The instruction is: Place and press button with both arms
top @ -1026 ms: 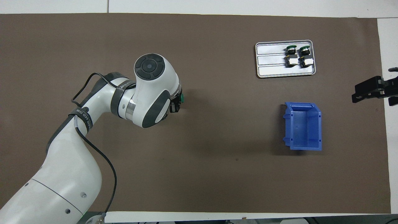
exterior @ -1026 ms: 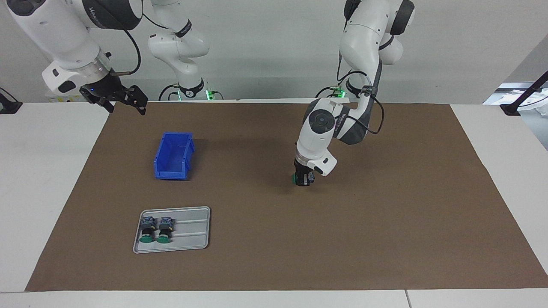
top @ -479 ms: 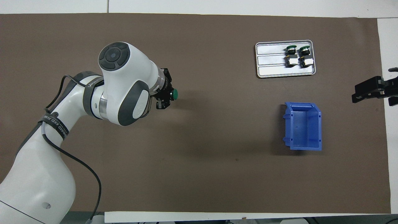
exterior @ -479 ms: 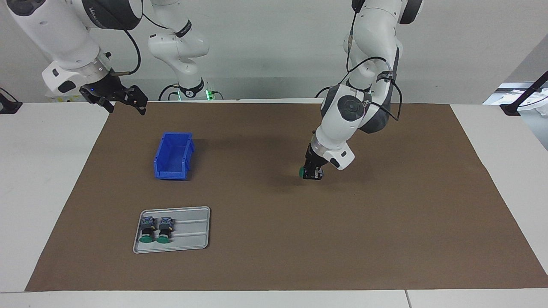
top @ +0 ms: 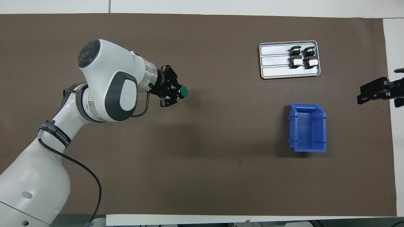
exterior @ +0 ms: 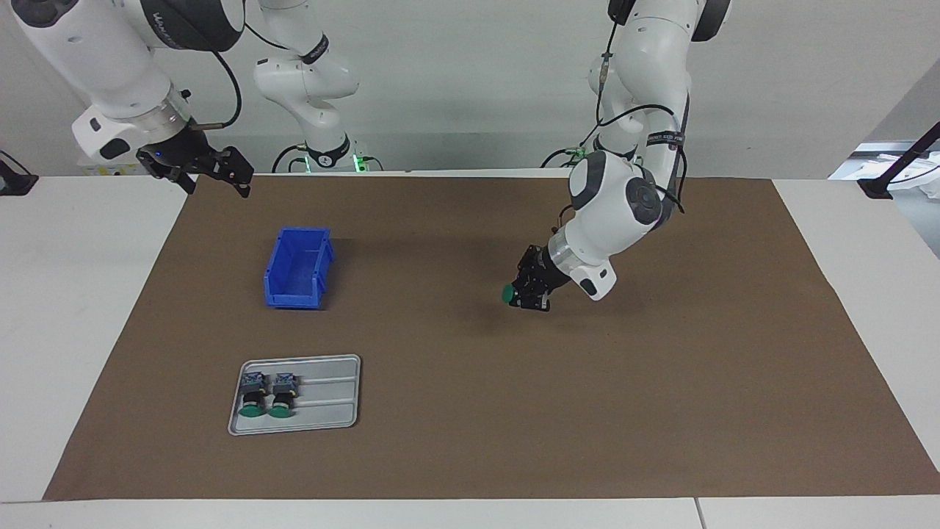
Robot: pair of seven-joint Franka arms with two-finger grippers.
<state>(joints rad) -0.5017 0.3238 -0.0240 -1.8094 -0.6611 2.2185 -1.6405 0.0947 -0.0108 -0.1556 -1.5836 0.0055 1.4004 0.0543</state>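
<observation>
The grey metal tray lies on the brown mat toward the right arm's end of the table, and it holds 2 spare buttons side by side at one end, green caps pointing away from the robots; the rest of its ribbed floor is bare. The blue bin sits nearer to the robots than the tray, well apart from it, with nothing in it as far as its shadowed floor shows. The left gripper is tilted over the middle of the mat, its jaws clamped on the button, the third of its kind, whose green cap sticks out past the fingertips toward the right arm's end of the table; the button is held clear of the mat. The right gripper waits with jaws spread apart over the mat's edge at the right arm's end, holding nothing. A wide bare stretch of mat runs between the held button and the bin, and the whole of the mat toward the left arm's end is open up to its edge, where the white table shows.
</observation>
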